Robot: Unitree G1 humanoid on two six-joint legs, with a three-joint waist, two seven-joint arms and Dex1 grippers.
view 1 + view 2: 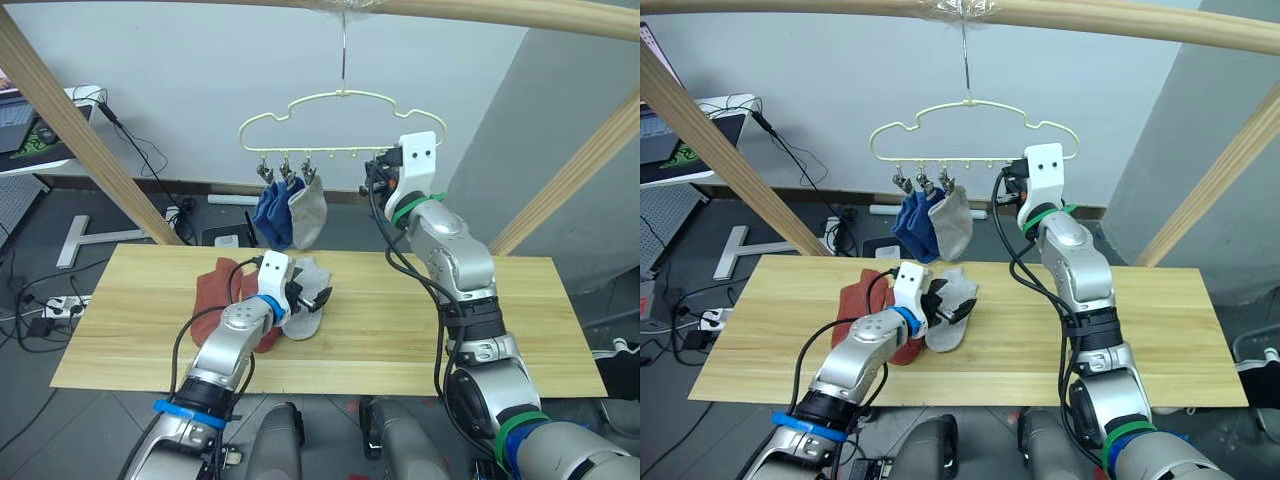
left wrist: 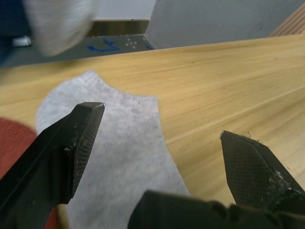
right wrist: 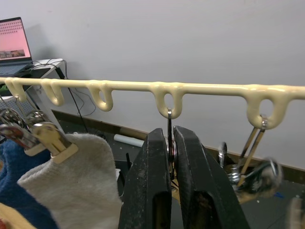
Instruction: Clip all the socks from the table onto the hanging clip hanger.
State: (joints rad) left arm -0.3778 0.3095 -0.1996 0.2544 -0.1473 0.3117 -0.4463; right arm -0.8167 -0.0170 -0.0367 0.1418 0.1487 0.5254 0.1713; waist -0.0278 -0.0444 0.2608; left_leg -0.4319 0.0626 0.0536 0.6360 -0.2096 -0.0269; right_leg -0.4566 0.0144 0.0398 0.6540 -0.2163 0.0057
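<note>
A pale-yellow clip hanger is hung by its metal hook from a wooden pole above a light wood counter. Below the hanger's bar, toward its left end, three socks are clipped side by side: two blue socks and, just right of them, a light grey sock. The blue ones overlap, so where one ends and the other begins cannot be told for sure.

The right gripper is raised to the hanger's bar, right of the hung socks. Its jaws are clenched on a dark metal clip that hangs from one of the bar's loops; in the right wrist view the clip's wire is seen pinched between the two black fingers. Another clip hangs from the next loop, just beside the gripper.

Below the hanger, on the counter, a grey sock is laid flat. Rust-red fabric lies touching it on its left; it seems to be two red socks piled together, but that is hard to tell. The left gripper is held low over the grey sock, jaws released and spread wide, one finger above the sock and the other above bare wood beside it.
</note>
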